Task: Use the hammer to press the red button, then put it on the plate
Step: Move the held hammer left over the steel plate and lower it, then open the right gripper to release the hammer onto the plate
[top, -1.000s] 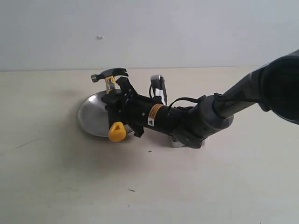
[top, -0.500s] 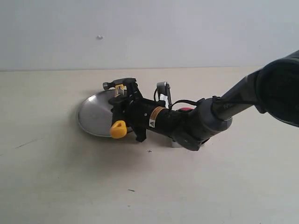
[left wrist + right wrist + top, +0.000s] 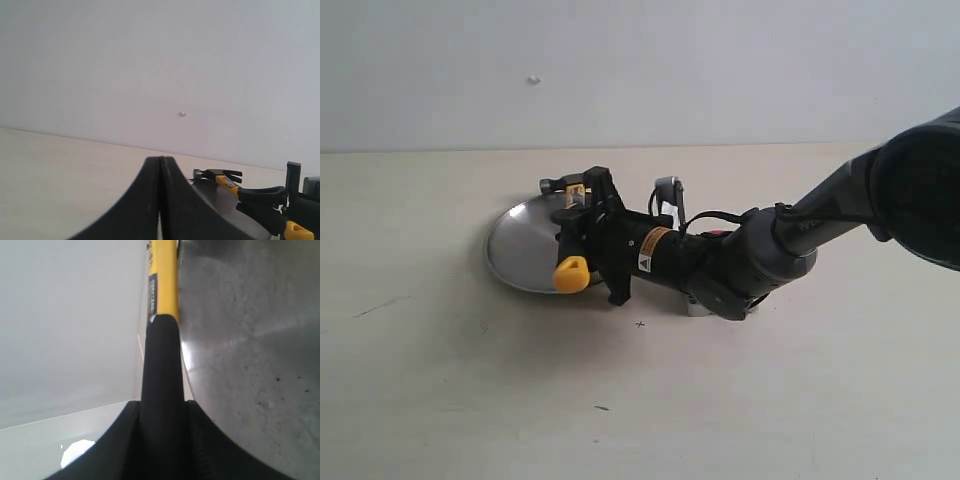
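Observation:
My right gripper (image 3: pixel 582 228) is shut on the black handle of the hammer (image 3: pixel 571 196), low over the silver plate (image 3: pixel 520 248). The hammer's dark head points to the far side of the plate and its yellow end (image 3: pixel 571 273) hangs at the near rim. In the right wrist view the hammer (image 3: pixel 162 330) runs between the jaws beside the plate (image 3: pixel 250 340). A sliver of the red button (image 3: pixel 720 234) shows behind the right arm, with its grey base (image 3: pixel 696 306) below. The left wrist view shows my left gripper (image 3: pixel 161 165) shut and empty, the hammer (image 3: pixel 220 177) beyond it.
The right arm (image 3: pixel 770 250) stretches from the right edge across the pale table (image 3: pixel 620 400) to the plate. A plain white wall (image 3: pixel 640 70) closes the back. Small dark specks mark the table near the front.
The right gripper has lowered the hammer from a raised tilt down towards the plate; the head has dropped and now sits just above the far rim.

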Motion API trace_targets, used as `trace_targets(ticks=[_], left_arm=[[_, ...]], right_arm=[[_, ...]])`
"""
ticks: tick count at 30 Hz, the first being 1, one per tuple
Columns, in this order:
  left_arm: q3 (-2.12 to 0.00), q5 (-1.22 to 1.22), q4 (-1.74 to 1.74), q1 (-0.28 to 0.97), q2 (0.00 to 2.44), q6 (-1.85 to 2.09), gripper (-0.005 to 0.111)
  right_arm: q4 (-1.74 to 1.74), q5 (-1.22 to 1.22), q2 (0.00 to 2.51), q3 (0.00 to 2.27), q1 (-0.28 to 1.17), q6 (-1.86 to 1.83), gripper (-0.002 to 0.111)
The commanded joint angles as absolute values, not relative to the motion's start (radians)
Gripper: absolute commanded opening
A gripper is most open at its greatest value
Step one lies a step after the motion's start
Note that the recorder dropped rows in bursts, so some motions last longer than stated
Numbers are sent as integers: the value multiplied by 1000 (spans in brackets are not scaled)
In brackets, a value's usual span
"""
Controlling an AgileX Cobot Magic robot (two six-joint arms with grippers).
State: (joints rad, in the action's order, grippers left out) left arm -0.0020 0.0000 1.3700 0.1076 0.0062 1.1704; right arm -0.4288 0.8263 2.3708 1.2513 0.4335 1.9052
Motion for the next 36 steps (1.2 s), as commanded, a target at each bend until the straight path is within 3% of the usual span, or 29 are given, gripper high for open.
trace_targets(ticks=[1,7,10,29,36], left_arm=[[0,0,1373,110,0,1172,0],[0,0,1373,110,0,1172,0],[0,0,1373,110,0,1172,0],[0,0,1373,110,0,1172,0],[0,0,1373,110,0,1172,0]], right_arm=[[-466,891,2352,1263,430,1895,12],[-512,885,2352,1263,430,1879,37],[-530,885,2350,1263,430,1827,45],[-712,261,2154,1282,430,1502,45],[-762,235,2175,1315,430,1498,45]])
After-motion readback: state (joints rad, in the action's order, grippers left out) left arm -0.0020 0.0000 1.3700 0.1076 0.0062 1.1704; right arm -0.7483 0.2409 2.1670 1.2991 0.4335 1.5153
